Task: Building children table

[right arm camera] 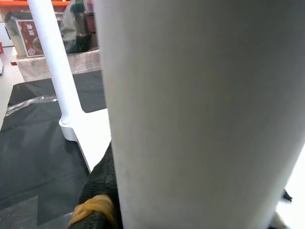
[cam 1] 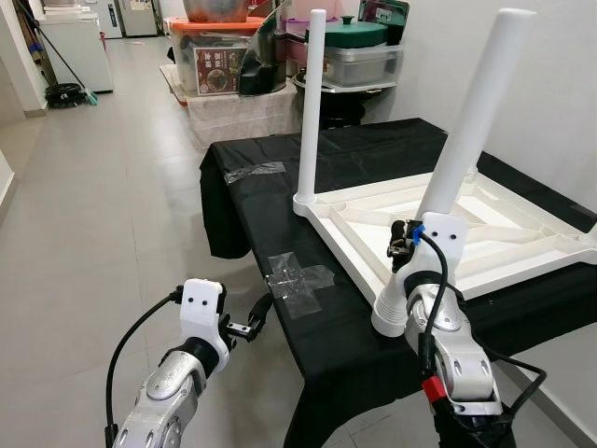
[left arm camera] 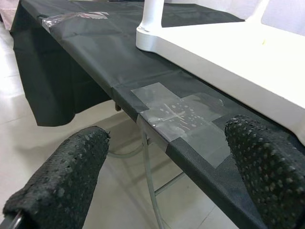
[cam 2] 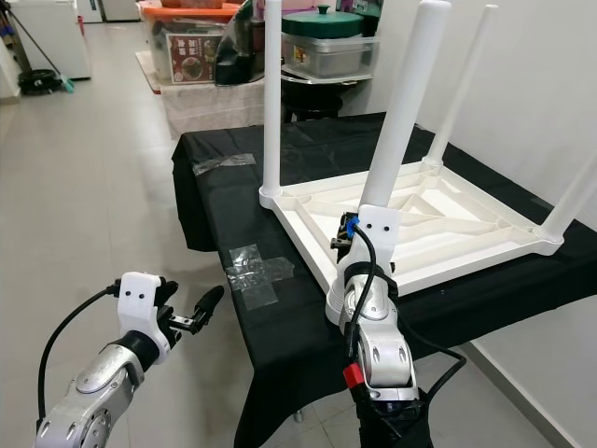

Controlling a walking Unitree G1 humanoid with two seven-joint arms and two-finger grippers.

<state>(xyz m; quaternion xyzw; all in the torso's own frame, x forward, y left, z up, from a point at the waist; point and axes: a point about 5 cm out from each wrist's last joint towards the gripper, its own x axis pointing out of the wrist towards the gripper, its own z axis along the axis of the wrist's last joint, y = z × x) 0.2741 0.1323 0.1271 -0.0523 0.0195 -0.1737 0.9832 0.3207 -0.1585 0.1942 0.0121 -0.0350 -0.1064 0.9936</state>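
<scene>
1. Left eye view: a white children's table (cam 1: 448, 229) lies upside down on a desk (cam 1: 280, 196) draped in black cloth, its legs pointing up. The right gripper (cam 1: 403, 245) is at the near leg (cam 1: 466, 131), low on the shaft just above the socket at the table's near corner. The jaws sit against the leg, and this view does not settle how firmly. The far-left leg (cam 1: 313, 103) stands upright at its own corner. Clear tape (cam 1: 300, 280) is stuck in a cross near the desk's left edge. The left gripper (cam 1: 254, 319) hangs off the desk's edge above the tiled floor (cam 1: 93, 205), touching nothing.

2. Right eye view: four legs show, the far-right leg (cam 2: 466, 89) and another leg (cam 2: 574, 201) at the picture's right side among them. Storage boxes (cam 2: 187, 42) and a lidded pot (cam 2: 322, 23) stand beyond the desk.

3. Left wrist view: the left gripper's two black textured fingers (left arm camera: 62, 181) stand wide apart with nothing between them. Beyond them lie the taped desk edge and the white table's rim.

4. Right wrist view: the near leg is pressed close to the lens, with one black finger (right arm camera: 102, 186) flat against it, a yellow band around that finger. The jaws are pinching this leg.
</scene>
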